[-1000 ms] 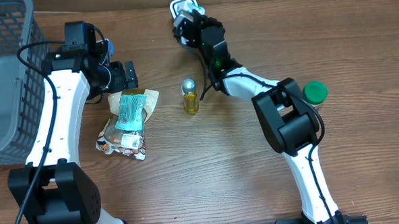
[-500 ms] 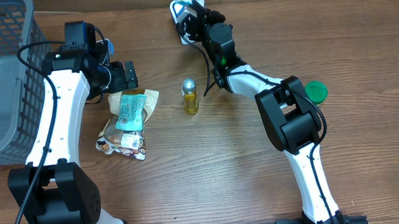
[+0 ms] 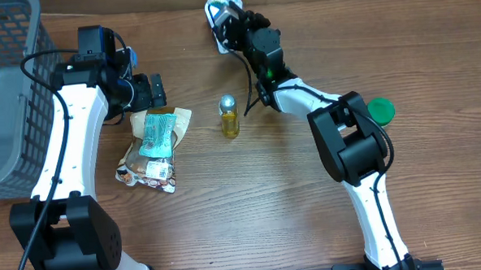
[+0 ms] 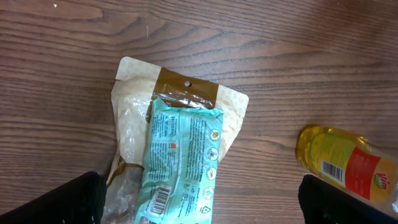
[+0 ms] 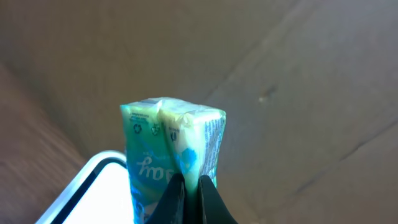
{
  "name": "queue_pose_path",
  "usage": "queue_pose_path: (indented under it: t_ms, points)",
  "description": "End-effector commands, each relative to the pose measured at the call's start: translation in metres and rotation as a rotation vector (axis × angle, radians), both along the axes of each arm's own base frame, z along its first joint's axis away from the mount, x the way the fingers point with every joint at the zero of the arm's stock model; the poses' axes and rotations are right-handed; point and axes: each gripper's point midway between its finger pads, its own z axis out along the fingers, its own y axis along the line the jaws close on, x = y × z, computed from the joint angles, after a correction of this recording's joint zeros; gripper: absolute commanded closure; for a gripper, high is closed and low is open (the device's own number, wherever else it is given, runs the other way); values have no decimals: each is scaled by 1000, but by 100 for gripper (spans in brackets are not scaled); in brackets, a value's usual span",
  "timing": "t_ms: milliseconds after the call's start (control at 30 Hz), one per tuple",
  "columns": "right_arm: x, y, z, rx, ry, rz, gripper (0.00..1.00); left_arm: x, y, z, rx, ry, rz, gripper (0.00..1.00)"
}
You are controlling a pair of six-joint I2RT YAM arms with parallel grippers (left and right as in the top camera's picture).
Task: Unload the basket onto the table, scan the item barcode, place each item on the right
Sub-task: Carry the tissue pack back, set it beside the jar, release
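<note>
Right fingers (image 5: 214,206) clench a teal packet (image 5: 171,149) at the desk's (image 3: 251,200) far edge; left fingers (image 4: 68,205) hang spread above snack pouches (image 4: 180,162).

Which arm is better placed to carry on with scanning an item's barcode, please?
Right, probably: the right gripper is shut on a small teal packet held aloft, while the left gripper hangs open and empty above the snack pouches.

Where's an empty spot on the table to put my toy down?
The biggest bare wood is along the near edge, in front of the snack packets and the oil bottle. More lies right of the green lid. It is crowded between the basket and the bottle, where the open left gripper hangs.
</note>
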Motion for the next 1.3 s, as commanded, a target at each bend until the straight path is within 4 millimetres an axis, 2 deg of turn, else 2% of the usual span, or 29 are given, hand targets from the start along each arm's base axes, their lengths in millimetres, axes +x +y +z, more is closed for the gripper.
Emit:
queue_pose_path:
  t_ms: [0,33,100,167,233,333,433,567,600,633,667,800,933,1000,1067,1100,1167,1233,1267]
  points:
    - [-12,-21,120,261,-20,-15,96,3,-2,13,-2,-38,-15,0]
    - [-19,-29,139,307,32,-19,96,3,-2,13,-2,-38,-15,0]
    - [-36,-47,163,336,151,-48,96,3,-2,13,-2,-38,-15,0]
    - [-50,-62,168,359,252,-78,96,3,-2,13,-2,-38,-15,1]
    - [-72,-86,161,400,415,-141,96,3,-2,13,-2,-38,-15,0]
    - [-103,-117,131,453,649,-262,96,3,-2,13,-2,-38,-15,0]
    - [-136,-144,85,457,880,-402,96,3,-2,13,-2,-38,-15,0]
    - [-189,-182,20,423,1175,-620,96,3,-2,13,-2,-38,-16,1]
    - [-210,-196,-1,400,1269,-696,96,3,-2,13,-2,-38,-16,0]
    - [-239,-215,-33,399,1384,-816,96,3,-2,13,-2,-38,-15,1]
    - [-251,-226,-51,399,1424,-865,96,3,-2,13,-2,-38,-15,0]
    - [-263,-247,-84,405,1454,-929,96,3,-2,13,-2,-38,-15,0]
    - [-266,-261,-104,432,1451,-958,95,3,-2,13,-2,-38,-15,0]
    - [-265,-264,-107,441,1443,-961,87,3,-2,13,-2,-38,-15,0]
    - [-261,-263,-106,450,1430,-954,76,3,-2,13,-2,-38,-15,1]
    - [-259,-263,-106,454,1424,-951,65,3,-2,13,-2,-38,-15,1]
    - [-256,-262,-105,462,1413,-944,56,3,-2,13,-2,-38,-15,0]
    - [-252,-255,-105,493,1424,-904,57,3,-2,13,-2,-38,-15,0]
    - [-252,-237,-105,550,1479,-819,64,3,-2,13,-2,-38,-15,0]
